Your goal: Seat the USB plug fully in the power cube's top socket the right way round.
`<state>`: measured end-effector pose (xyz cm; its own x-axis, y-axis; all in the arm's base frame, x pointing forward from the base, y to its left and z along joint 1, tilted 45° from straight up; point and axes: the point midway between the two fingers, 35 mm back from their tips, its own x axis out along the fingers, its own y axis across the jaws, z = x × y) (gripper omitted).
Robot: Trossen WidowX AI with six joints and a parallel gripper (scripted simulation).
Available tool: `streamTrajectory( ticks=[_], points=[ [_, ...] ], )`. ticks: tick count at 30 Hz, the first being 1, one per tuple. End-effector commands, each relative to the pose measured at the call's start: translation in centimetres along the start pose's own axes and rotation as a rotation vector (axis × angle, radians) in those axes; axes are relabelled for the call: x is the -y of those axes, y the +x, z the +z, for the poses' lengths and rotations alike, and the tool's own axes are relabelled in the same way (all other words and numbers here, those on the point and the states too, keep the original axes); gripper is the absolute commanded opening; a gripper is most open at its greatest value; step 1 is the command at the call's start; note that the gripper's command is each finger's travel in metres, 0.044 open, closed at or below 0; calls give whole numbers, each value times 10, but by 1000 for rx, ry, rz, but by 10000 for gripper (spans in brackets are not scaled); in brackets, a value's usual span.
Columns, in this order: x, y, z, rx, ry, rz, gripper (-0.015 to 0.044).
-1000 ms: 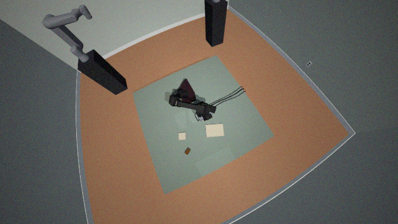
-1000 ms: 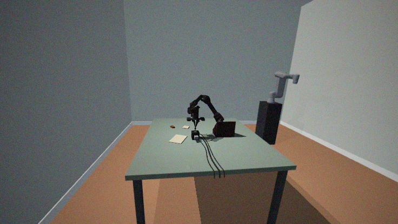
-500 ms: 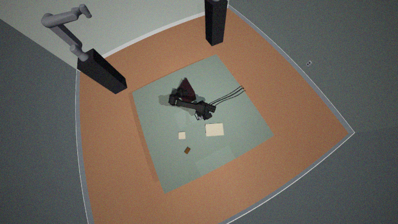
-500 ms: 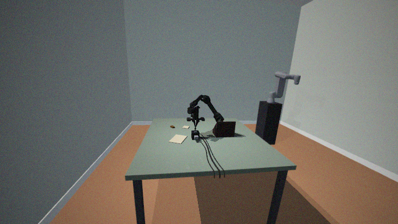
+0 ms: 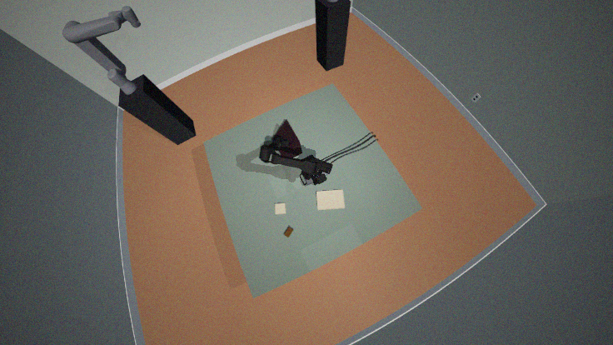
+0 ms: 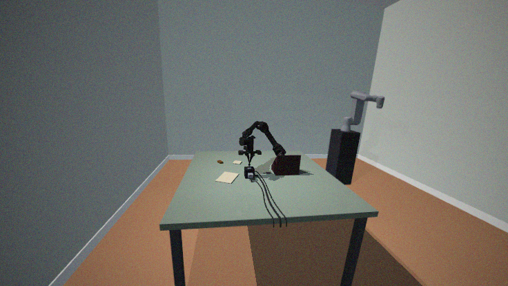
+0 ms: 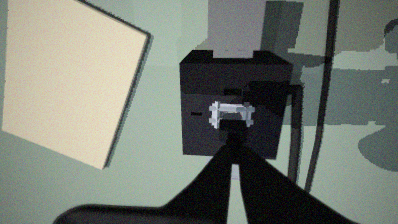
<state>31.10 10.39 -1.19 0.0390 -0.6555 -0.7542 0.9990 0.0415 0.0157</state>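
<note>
1. The gripper (image 5: 316, 177) (image 6: 249, 164) (image 7: 234, 153) points down, its fingers nearly shut and pinching the small black body of the USB plug (image 7: 233, 126).
2. That plug is at the pale metal socket rim (image 7: 215, 115) on top of the power cube (image 6: 249, 170) (image 7: 200, 135). How deep it sits, and which way round, cannot be told; the fingertips cover much of it.
3. The cube's dark top also has a narrow slot (image 7: 196, 114) to one side of the rim and another slot (image 7: 232, 92) beyond it. A black cord plug (image 7: 265, 92) lies over the top near one edge, its cable bending down beside the cube. A pale grey block (image 6: 250, 175) (image 7: 235, 27) juts from one side.
4. Dark cables (image 5: 351, 147) (image 6: 267, 193) run from near the cube across the green table (image 5: 372, 184) (image 6: 301, 199) and over its edge.
5. A large cream pad (image 5: 330, 199) (image 6: 227, 177) (image 7: 75, 75) lies flat near the cube, apart from it.
6. Farther off are a small cream pad (image 5: 280, 208) (image 6: 237, 161) and a small brown block (image 5: 288, 232) (image 6: 220, 161), apart from each other.
7. The black arm (image 5: 291, 162) (image 6: 261, 126) arches above the table; a dark red angular block (image 5: 289, 135) (image 6: 289, 165) stands near its base.
8. Beyond the table, a grey arm (image 5: 96, 27) (image 6: 359, 110) is mounted on a black pedestal (image 5: 158, 116) (image 6: 342, 156).
</note>
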Motion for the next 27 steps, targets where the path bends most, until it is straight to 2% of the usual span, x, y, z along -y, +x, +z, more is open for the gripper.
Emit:
streamTrajectory(
  ticks=[1,27],
  points=[
    [1,1,-1,-6,-5,-3,0],
    [1,4,-2,-28,-3,-2,0]
  ],
)
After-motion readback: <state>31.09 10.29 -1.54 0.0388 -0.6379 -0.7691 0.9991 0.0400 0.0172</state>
